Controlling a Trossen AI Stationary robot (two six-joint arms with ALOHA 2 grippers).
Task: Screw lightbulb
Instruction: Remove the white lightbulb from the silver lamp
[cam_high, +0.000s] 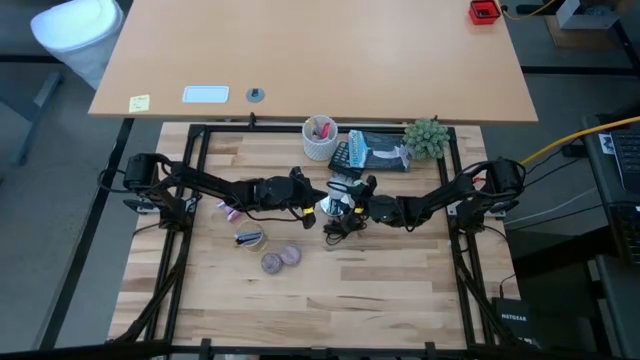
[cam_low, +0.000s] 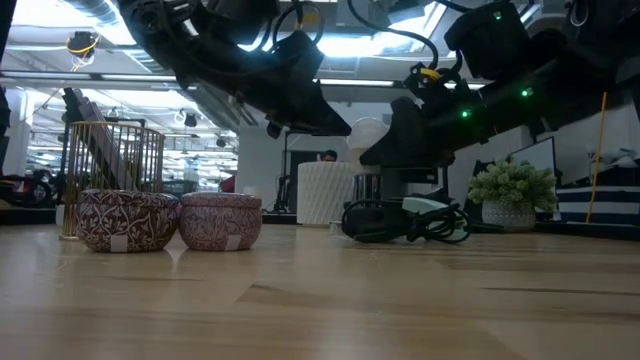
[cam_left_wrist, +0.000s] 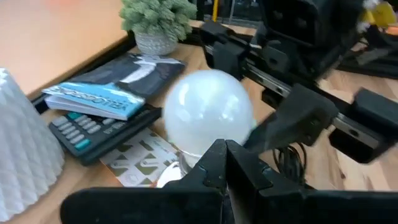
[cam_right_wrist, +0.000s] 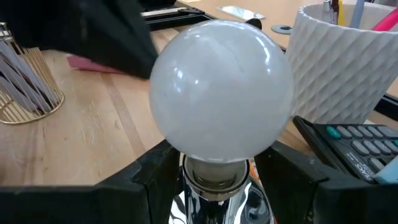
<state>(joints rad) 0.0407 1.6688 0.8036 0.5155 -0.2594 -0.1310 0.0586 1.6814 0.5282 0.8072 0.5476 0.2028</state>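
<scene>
The white lightbulb (cam_right_wrist: 221, 93) stands upright, its metal base in a silvery socket (cam_right_wrist: 211, 202) on the table's middle (cam_high: 331, 207). A black cable (cam_low: 405, 222) lies coiled beside the socket. My right gripper (cam_right_wrist: 217, 177) comes from the table's right, its fingers at either side of the socket's collar below the glass. My left gripper (cam_left_wrist: 226, 163) is shut and sits close on the bulb's left side, level with the glass (cam_left_wrist: 208, 112). I cannot tell whether it touches the bulb. My right gripper pinches the socket's collar (cam_right_wrist: 214, 175) just below the bulb's glass, one finger (cam_right_wrist: 155, 177) on each side. The fingers come level from the table's right. The socket stands upright on the table with the bulb on top.
Two purple tins (cam_low: 125, 220) (cam_low: 220, 220) and a gold wire holder (cam_low: 110, 165) stand toward the front left. A white cup of pens (cam_high: 320, 138), a calculator with a booklet (cam_high: 365, 152) and a small plant (cam_high: 427, 138) line the far edge behind the bulb.
</scene>
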